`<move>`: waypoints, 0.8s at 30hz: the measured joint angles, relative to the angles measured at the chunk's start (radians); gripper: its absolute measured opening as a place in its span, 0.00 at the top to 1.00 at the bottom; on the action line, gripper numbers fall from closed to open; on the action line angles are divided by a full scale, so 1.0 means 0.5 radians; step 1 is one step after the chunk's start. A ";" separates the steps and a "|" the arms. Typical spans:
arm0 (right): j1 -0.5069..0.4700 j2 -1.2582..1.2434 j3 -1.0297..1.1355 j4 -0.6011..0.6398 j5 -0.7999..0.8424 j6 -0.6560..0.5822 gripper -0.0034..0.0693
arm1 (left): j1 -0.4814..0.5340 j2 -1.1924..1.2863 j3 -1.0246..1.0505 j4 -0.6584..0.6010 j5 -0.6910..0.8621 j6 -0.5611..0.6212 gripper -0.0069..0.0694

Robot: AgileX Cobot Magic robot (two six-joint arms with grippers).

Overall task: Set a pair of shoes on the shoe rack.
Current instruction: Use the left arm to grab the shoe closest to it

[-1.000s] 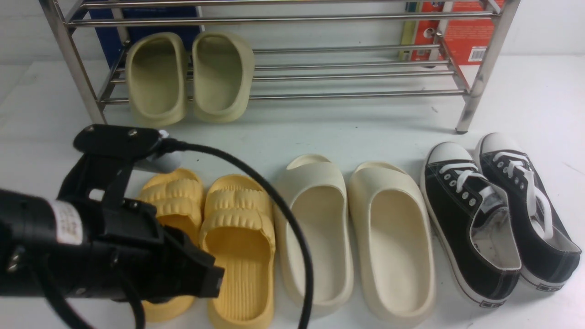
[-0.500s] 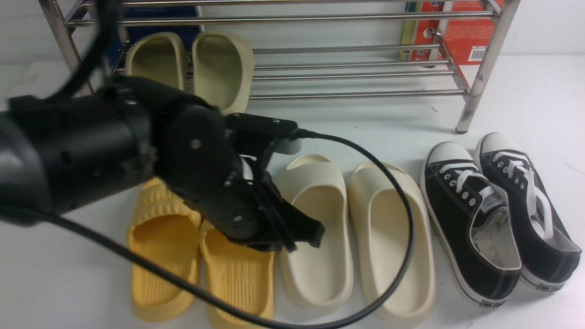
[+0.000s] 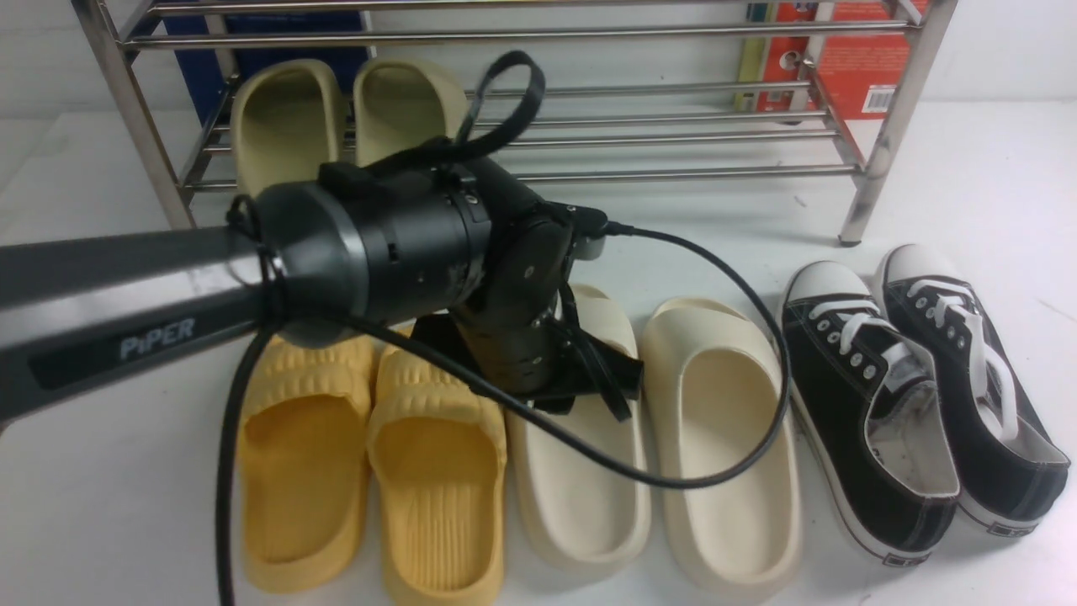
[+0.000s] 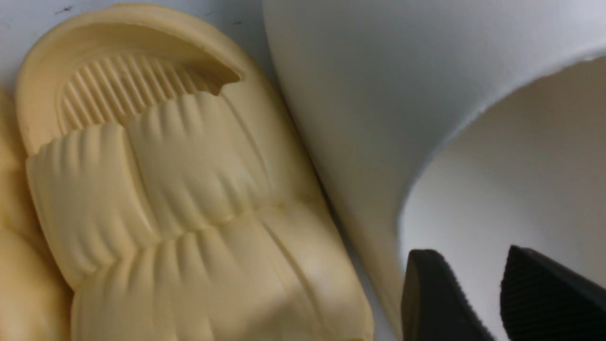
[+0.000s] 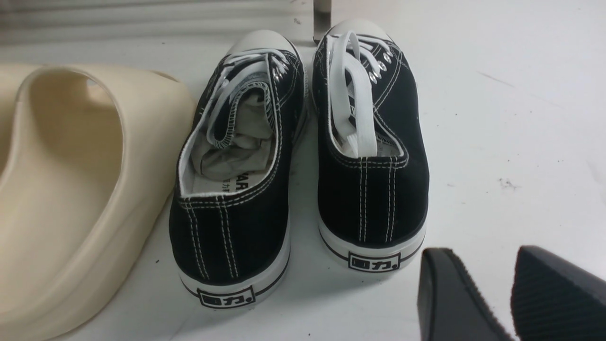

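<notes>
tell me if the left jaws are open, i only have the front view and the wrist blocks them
Observer: Yes. In the left wrist view the left gripper has its fingers apart, with nothing between them.
Operator: where on the cream slide is it
Observer: Over the foot opening of the cream slide, near the strap's edge, on the side next to the ribbed yellow slide. I cannot tell if it touches.
Operator: and the right arm, not in my view
Observer: The right gripper is open and holds nothing, behind the heels of the black sneakers.
</notes>
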 joint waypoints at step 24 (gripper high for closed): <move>0.000 0.000 0.000 0.000 -0.001 0.000 0.62 | 0.002 0.176 -0.020 0.401 -0.168 -0.479 0.87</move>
